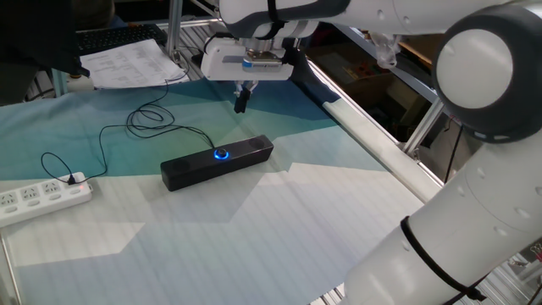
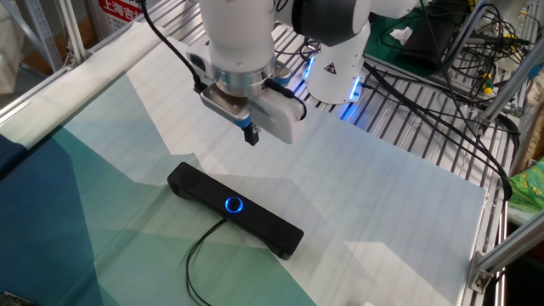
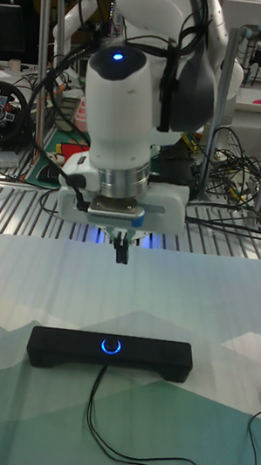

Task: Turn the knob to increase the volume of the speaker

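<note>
The speaker (image 1: pixel 217 162) (image 2: pixel 234 210) (image 3: pixel 110 354) is a long black bar lying flat on the teal and white cloth. Its knob (image 1: pixel 221 154) (image 2: pixel 233 204) (image 3: pixel 111 346) glows with a blue ring at the middle of the bar. A thin black cable (image 3: pixel 111 441) runs from the speaker. My gripper (image 1: pixel 242 102) (image 2: pixel 251 137) (image 3: pixel 121 257) hangs in the air above and behind the speaker, pointing down, its two dark fingers pressed together with nothing between them. It does not touch the speaker.
A white power strip (image 1: pixel 38 199) lies at the left table edge, with cable loops (image 1: pixel 148 119) behind the speaker. Papers (image 1: pixel 131 61) sit at the back left. A white rail (image 1: pixel 381 152) borders the right side, and metal grating (image 2: pixel 408 127) lies beyond the cloth.
</note>
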{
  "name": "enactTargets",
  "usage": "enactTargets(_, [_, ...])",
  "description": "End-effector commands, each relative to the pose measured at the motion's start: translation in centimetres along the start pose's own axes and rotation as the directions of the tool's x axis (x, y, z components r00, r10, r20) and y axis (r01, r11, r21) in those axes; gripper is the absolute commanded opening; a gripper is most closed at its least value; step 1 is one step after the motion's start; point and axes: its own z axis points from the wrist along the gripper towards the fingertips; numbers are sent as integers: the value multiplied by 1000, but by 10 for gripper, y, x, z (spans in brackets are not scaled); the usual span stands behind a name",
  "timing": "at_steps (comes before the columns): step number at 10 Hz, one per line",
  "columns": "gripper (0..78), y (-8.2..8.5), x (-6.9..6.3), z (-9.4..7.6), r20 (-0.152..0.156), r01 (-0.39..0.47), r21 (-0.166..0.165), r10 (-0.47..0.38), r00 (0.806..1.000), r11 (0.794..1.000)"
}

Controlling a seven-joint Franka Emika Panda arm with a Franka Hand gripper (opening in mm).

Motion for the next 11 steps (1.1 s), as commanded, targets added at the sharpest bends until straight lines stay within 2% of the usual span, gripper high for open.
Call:
enactTargets(1, [0, 1, -7, 11, 3, -9, -1, 9, 1000, 1000])
enactTargets(5, [0, 1, -14, 27, 5, -21, 9, 21, 1000, 1000])
enactTargets(8, [0, 0, -20, 40, -1, 4, 12, -4, 1000, 1000])
enactTargets(11, [0, -1, -24, 48, 0, 20, 32, -20, 1000, 999])
